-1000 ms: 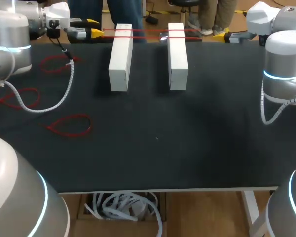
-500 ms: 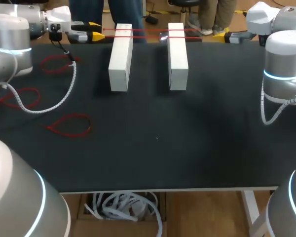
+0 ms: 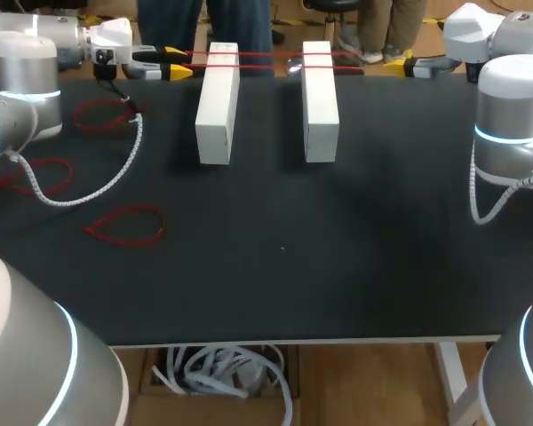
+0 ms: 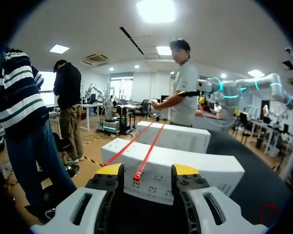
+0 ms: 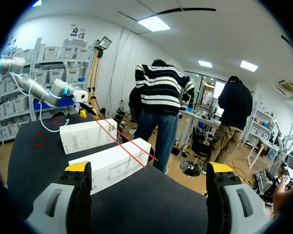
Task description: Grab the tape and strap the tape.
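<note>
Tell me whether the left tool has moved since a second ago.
Yes. The left tool has edged toward the left white block, closing the gap between them.

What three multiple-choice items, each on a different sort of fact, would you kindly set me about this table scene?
1. Where does the stretched red tape lie?
A. coiled at the near edge
B. across the far ends of both white blocks
C. wound round the right arm

2. How many loose red loops lie on the table?
A. one
B. five
C. three

3. How do the fingers of the right gripper stand?
A. wide open, holding nothing
B. shut on a white block
C. shut on the tape

Key:
1 B: both wrist views show it running over the two blocks.
2 C: the head view shows three, all at its left.
3 A: its yellow tips stand far apart with nothing between them.
</note>
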